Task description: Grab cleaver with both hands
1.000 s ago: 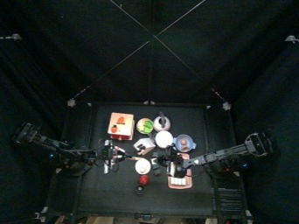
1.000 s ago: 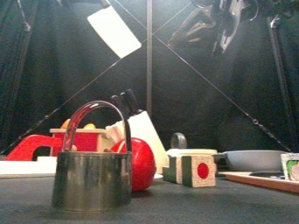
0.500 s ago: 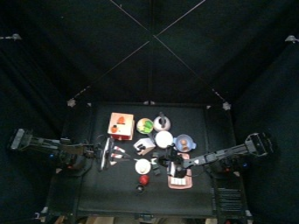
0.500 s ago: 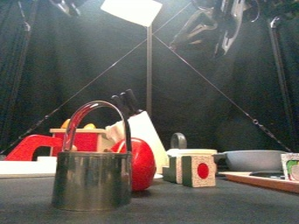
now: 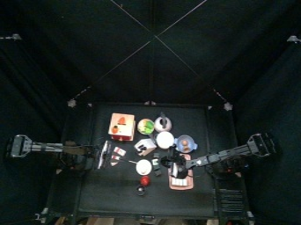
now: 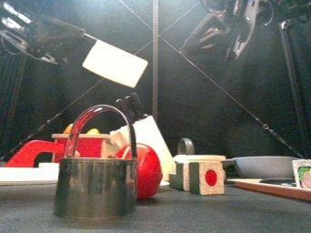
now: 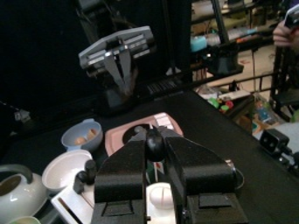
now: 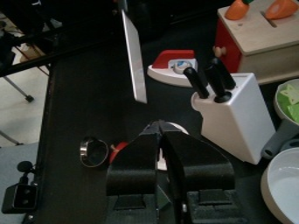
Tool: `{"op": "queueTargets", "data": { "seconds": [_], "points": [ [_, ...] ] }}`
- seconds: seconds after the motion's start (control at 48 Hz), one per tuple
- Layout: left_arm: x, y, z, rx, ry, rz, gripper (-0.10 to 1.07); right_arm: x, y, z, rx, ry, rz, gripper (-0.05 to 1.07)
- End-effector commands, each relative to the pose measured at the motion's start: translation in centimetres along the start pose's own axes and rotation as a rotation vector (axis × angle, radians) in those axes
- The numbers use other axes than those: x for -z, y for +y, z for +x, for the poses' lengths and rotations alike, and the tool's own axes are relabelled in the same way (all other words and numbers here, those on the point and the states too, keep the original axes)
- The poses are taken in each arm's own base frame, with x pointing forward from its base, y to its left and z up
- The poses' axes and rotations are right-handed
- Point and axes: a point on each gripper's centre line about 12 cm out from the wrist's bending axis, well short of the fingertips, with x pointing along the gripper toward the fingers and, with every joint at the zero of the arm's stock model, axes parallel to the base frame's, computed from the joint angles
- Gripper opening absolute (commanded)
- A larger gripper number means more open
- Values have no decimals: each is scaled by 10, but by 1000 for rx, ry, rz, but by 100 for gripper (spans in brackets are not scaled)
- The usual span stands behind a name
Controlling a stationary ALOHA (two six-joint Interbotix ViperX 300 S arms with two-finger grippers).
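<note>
The cleaver (image 6: 115, 64) hangs high above the table's left side, its white blade tilted. My left gripper (image 6: 58, 36) is shut on its dark handle, which runs up and to the left from the blade. In the left wrist view the dark handle of the cleaver (image 7: 158, 191) shows between the closed jaws of the left gripper (image 7: 156, 144). The right wrist view shows the cleaver (image 8: 131, 52) edge-on, some way beyond my right gripper (image 8: 163, 131). Its jaws stand close together with nothing between them. The right gripper (image 6: 246, 25) hangs high at the right, apart from the blade.
A metal cup with a hoop handle (image 6: 95, 187) stands at the front, a red apple (image 6: 147, 171) behind it. A white knife block (image 6: 148, 136), a wooden cube with a red dot (image 6: 202, 174), a dark pan (image 6: 263, 166) and a board (image 6: 275, 185) fill the table.
The cleaver has swung from top centre down and to the left, and its blade has tilted. The left arm has come down. The right arm has hardly moved.
</note>
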Motion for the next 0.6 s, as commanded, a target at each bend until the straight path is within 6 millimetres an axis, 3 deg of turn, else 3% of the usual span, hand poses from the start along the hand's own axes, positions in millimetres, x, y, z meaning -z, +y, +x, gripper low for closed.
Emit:
{"op": "queueTargets", "data": {
  "seconds": [0.0, 0.229, 0.583],
  "points": [
    [9, 7, 16, -8, 15, -26, 39, -8, 5, 4, -5, -10, 30, 45],
    [30, 4, 29, -3, 19, -89, 39, 17, 10, 36, 20, 94, 62, 57],
    [31, 7, 37, -3, 5, -76, 39, 37, 14, 66, 49, 166, 76, 76]
  ]
}}
